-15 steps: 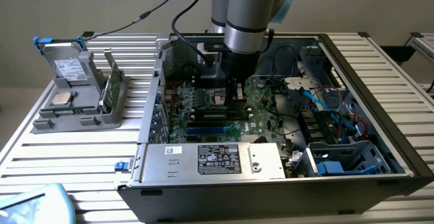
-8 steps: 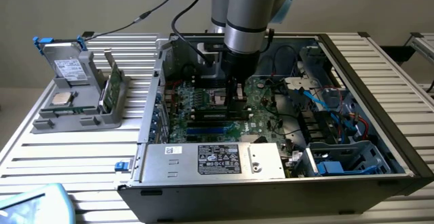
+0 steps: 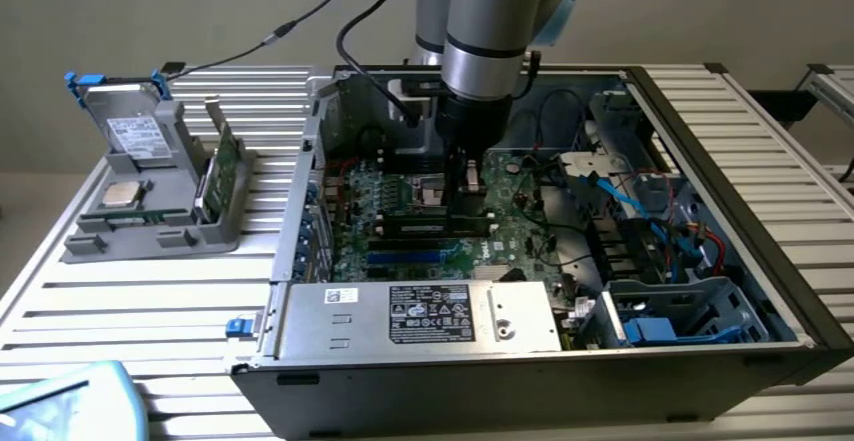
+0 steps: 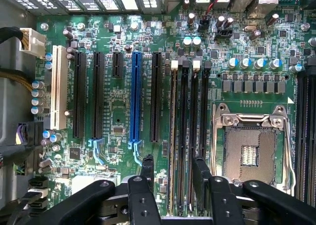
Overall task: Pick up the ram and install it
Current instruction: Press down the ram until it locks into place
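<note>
The gripper (image 4: 173, 178) hangs over the motherboard (image 4: 118, 111), fingers (image 4: 201, 178) apart, straddling the memory slots (image 4: 187, 136) with nothing clamped between them. A thin green strip, likely the ram (image 4: 173, 141), already stands in one slot, just beside the empty CPU socket (image 4: 249, 153). My worry is a half-seated stick: if the end latches haven't caught, it could sit tilted. The slot's near end shows between the open fingers. On the counter (image 3: 160, 311) a grey holder (image 3: 147, 211) carries other parts.
</note>
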